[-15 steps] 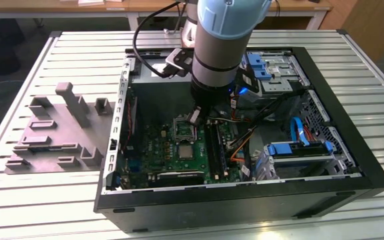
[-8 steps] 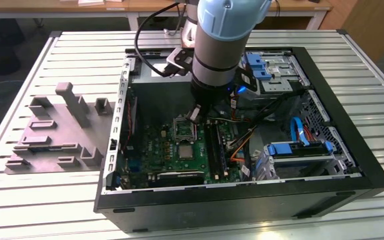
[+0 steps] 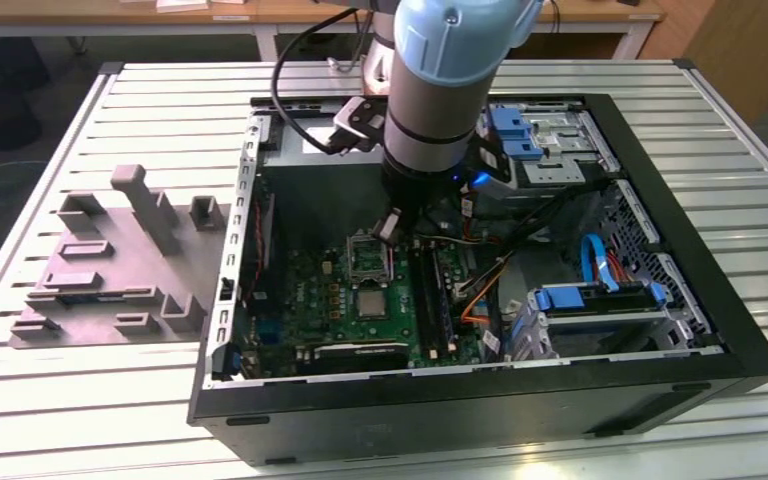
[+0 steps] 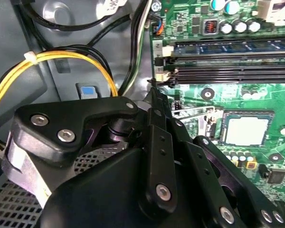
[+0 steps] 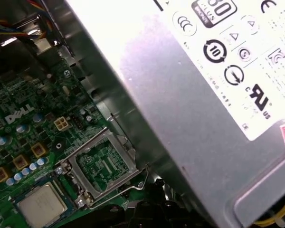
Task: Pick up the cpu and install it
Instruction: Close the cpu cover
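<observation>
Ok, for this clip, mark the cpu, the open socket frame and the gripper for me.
cpu [image 5: 42, 203]: first wrist view, middle of its silver-grey top.
socket frame [image 5: 118, 141]: first wrist view, its raised metal edge beside the power supply.
gripper [image 4: 154, 92]: second wrist view, the tip of its black fingers above the motherboard.

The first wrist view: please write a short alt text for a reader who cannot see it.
A green motherboard lies inside a computer case, with the cpu, a small square chip with a pale silver top, seated in its socket. Beside it the metal socket frame stands swung open. A large grey power-supply box with printed marks covers much of the picture.
</observation>
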You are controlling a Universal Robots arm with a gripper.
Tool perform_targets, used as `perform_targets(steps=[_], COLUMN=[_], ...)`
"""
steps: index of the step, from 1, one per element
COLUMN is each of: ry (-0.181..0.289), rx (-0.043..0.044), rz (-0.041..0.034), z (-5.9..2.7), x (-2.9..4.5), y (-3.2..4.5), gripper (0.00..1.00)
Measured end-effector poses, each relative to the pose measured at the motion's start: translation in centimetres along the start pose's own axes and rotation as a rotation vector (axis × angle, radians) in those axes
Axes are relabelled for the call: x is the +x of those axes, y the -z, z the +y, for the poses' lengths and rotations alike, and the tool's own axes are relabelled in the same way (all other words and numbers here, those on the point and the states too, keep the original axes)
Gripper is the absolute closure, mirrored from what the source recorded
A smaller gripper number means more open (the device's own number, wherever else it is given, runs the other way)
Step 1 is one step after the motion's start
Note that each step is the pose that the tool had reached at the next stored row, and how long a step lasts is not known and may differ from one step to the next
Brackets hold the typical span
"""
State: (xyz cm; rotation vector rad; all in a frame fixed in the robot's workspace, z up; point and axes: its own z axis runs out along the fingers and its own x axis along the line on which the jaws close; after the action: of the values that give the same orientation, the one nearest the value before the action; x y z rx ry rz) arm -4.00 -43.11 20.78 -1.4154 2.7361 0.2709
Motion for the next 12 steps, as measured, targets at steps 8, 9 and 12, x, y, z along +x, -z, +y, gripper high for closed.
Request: perform_targets(steps=[8,9,12], ry=[0.0,0.0,0.0], rx=[-0.004,-0.004,-0.0039], rz=[-0.0058,-0.0059,-0.0055], z=[0.14,0.14,0.12], x=[-0.25,-0.25,-0.23], y=[-0.46,-0.5,-0.67], gripper=[0.89,0.89,0.89])
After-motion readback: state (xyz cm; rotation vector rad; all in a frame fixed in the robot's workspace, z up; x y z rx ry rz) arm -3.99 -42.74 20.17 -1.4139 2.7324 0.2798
